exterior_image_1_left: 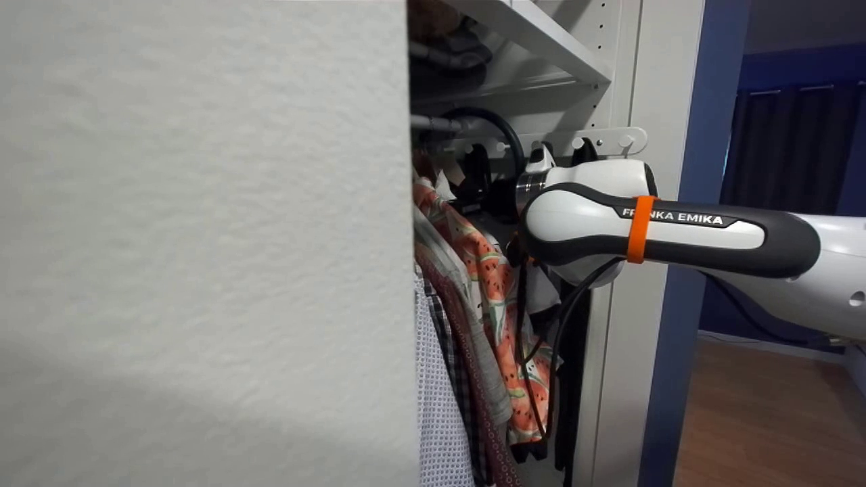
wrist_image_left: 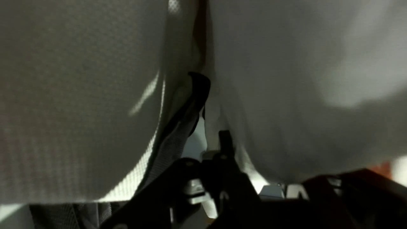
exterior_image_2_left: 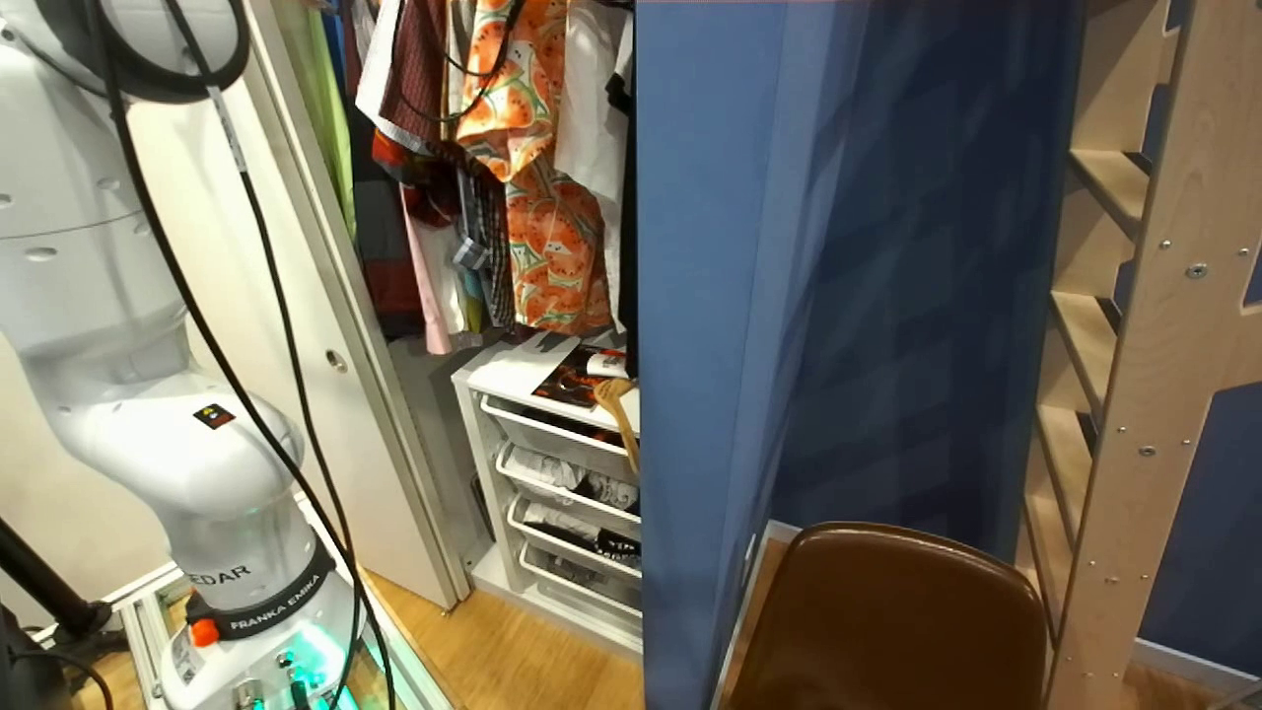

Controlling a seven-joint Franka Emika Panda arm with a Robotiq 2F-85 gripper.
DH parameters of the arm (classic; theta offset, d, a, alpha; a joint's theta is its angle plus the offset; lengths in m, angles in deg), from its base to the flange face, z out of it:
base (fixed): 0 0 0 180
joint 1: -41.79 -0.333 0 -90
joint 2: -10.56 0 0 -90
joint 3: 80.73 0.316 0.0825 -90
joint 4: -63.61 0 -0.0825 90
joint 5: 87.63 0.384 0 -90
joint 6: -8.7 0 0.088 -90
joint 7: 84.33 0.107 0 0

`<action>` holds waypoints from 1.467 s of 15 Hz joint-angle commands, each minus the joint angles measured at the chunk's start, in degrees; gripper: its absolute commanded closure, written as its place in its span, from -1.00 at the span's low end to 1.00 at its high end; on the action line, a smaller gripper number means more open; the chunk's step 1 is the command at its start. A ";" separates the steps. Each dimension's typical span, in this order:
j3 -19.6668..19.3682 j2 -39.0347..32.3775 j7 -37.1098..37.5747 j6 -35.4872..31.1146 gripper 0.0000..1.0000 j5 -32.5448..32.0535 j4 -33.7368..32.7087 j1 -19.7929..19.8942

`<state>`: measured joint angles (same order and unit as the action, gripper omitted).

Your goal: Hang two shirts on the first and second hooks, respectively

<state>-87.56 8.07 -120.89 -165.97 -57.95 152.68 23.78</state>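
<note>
The orange shirt with a watermelon print [exterior_image_1_left: 497,277] hangs inside the closet; it also shows in an exterior view [exterior_image_2_left: 557,247]. The white shirt [exterior_image_2_left: 592,99] hangs close beside it; a strip of white cloth [exterior_image_1_left: 541,291] shows under the arm. A rail with several small white hooks [exterior_image_1_left: 626,141] runs along the closet side wall; which are first and second is unclear. My gripper [exterior_image_1_left: 467,203] is at the shirts' shoulders, below the rail. In the wrist view its dark fingers [wrist_image_left: 208,159] sit low between pale cloths [wrist_image_left: 302,95]. Darkness hides whether they grip anything. The hangers are not clearly visible.
Other garments, including a checked one [exterior_image_1_left: 440,406] and a dark red one [exterior_image_1_left: 467,345], hang tightly beside. Dark items hang from the rail [exterior_image_1_left: 582,150]. A shelf [exterior_image_1_left: 551,40] is above. A black cable [exterior_image_1_left: 555,352] dangles by the shirts. Drawers [exterior_image_2_left: 483,370] stand below.
</note>
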 commanded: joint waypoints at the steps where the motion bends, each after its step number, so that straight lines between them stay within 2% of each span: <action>1: 0.81 -2.09 -4.65 -2.25 0.96 3.79 -2.93 0.33; 2: 1.17 -2.17 -6.04 -2.81 0.98 5.22 -3.25 0.33; 3: 1.60 -2.05 -7.65 -3.22 0.90 6.83 -3.51 0.26; 8: 4.90 -0.14 -18.20 -8.06 0.90 17.25 -4.40 -0.15; 15: 3.74 5.01 -17.82 -14.95 0.90 14.00 6.08 -0.19; 22: 4.48 13.59 -17.03 -10.59 0.90 14.45 18.00 0.93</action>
<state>-83.87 15.59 -138.11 -179.10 -43.08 163.47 23.89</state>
